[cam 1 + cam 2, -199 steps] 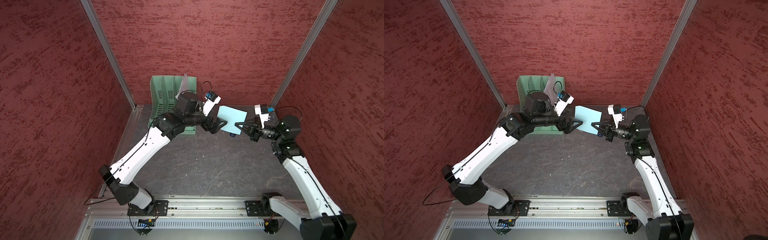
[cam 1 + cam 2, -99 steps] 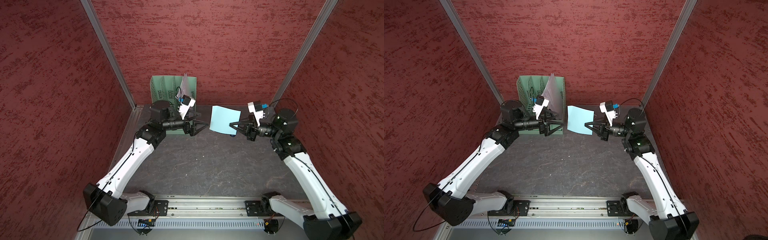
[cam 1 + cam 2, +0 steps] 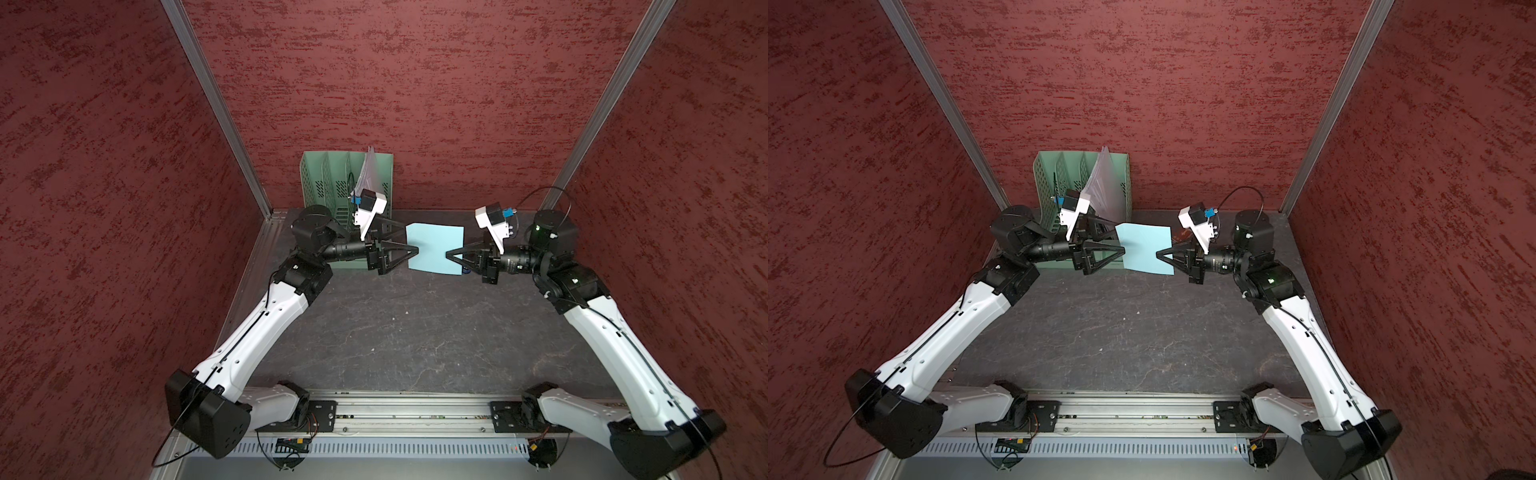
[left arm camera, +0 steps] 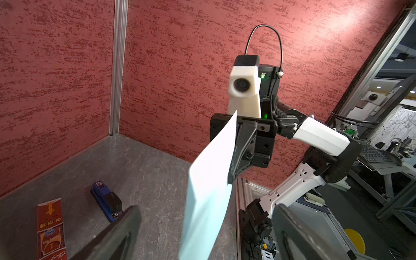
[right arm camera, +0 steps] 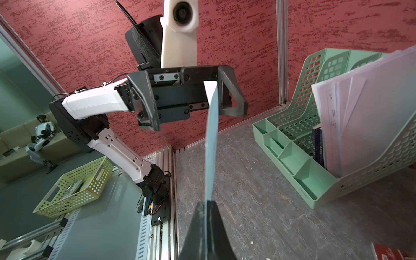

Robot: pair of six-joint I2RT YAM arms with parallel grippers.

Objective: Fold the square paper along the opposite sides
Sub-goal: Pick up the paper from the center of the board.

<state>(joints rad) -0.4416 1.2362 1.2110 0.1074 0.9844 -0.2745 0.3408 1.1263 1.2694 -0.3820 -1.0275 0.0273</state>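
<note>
The small light-blue square paper sheet [image 3: 435, 248] hangs above the far edge of the dark grey table [image 3: 415, 332], pinched in the closed black right gripper [image 3: 449, 254]; the black left gripper [image 3: 411, 239], jaws wide and apparently straddling the opposite side, should clamp squarely at mid-edge.

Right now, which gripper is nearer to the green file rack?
Left. The left gripper hangs near the green file rack; the right gripper, shut on the square paper, is farther off.
</note>
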